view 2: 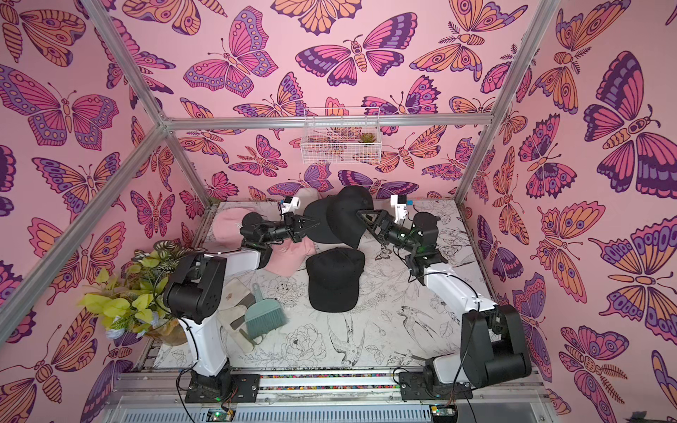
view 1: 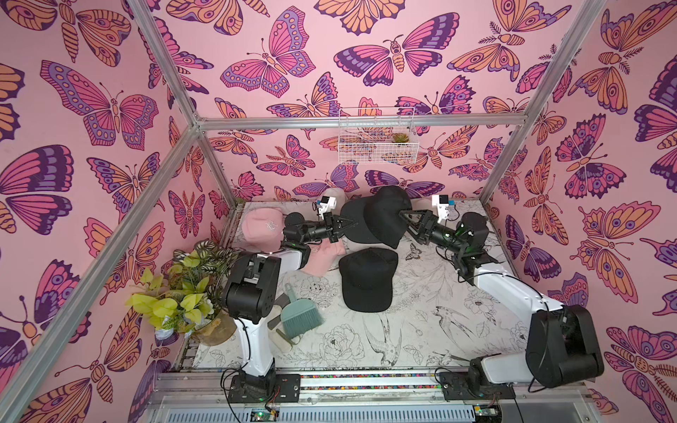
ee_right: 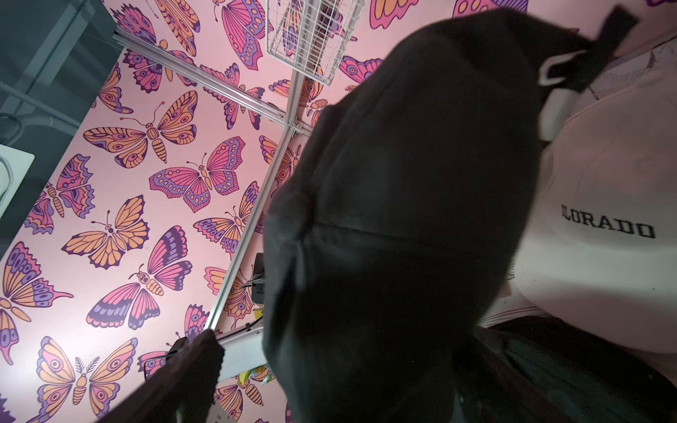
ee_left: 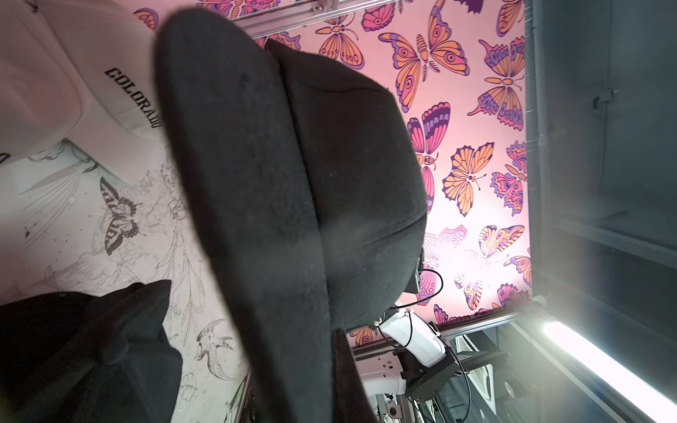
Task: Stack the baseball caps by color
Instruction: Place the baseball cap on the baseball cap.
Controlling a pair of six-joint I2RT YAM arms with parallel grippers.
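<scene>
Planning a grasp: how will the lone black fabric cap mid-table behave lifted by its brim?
The black fabric cap shows a flat brim, probably stiff enough to grip. Its soft crown will likely sag. Lying flat, it shouldn't roll.

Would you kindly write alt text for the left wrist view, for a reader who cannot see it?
A black baseball cap fills most of the frame, close to the camera. Beside it a cream cap lettered COLORADO lies on the flower-printed table, with butterfly wallpaper behind.
</scene>
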